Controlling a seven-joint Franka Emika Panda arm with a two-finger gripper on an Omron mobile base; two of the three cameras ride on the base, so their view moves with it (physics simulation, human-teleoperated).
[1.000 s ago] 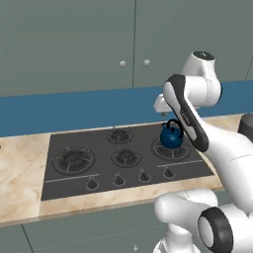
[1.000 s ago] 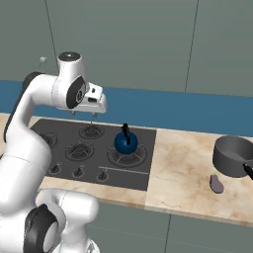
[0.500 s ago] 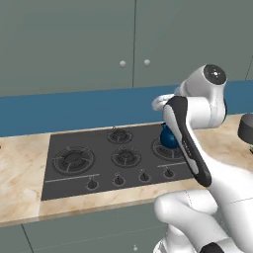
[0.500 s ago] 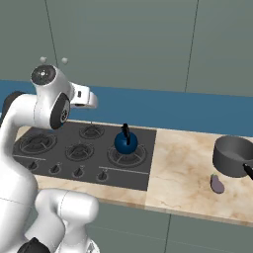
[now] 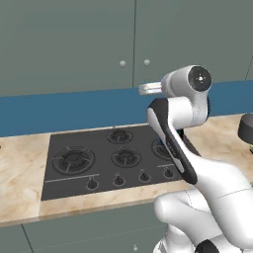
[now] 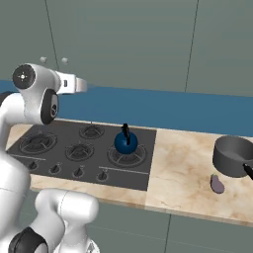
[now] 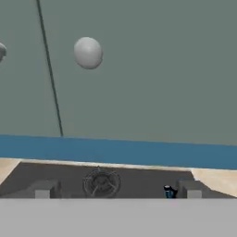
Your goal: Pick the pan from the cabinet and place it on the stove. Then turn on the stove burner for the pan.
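The cabinet (image 5: 99,44) hangs over the counter with both doors shut, so the pan is hidden. In the hand view the right door's round knob (image 7: 88,52) sits up and left of centre, beside the door seam. My gripper (image 7: 116,190) is open and holds nothing, its fingertips (image 7: 44,190) spread wide. It is raised level with the cabinet's lower edge (image 5: 142,89), just below the knobs (image 5: 147,63), and shows from the other side (image 6: 81,86). The black stove (image 5: 113,158) lies below, with its large left stove burner (image 5: 74,159) bare.
A blue kettle (image 6: 126,142) stands on the stove's right burner. On the counter to the right sit a deep dark-grey pot (image 6: 232,155) and a small purple object (image 6: 216,183). A blue backsplash (image 6: 163,108) runs between counter and cabinet.
The arm has lifted the hand up and to the left, from above the kettle to the level of the cabinet's lower edge. The doors stay shut.
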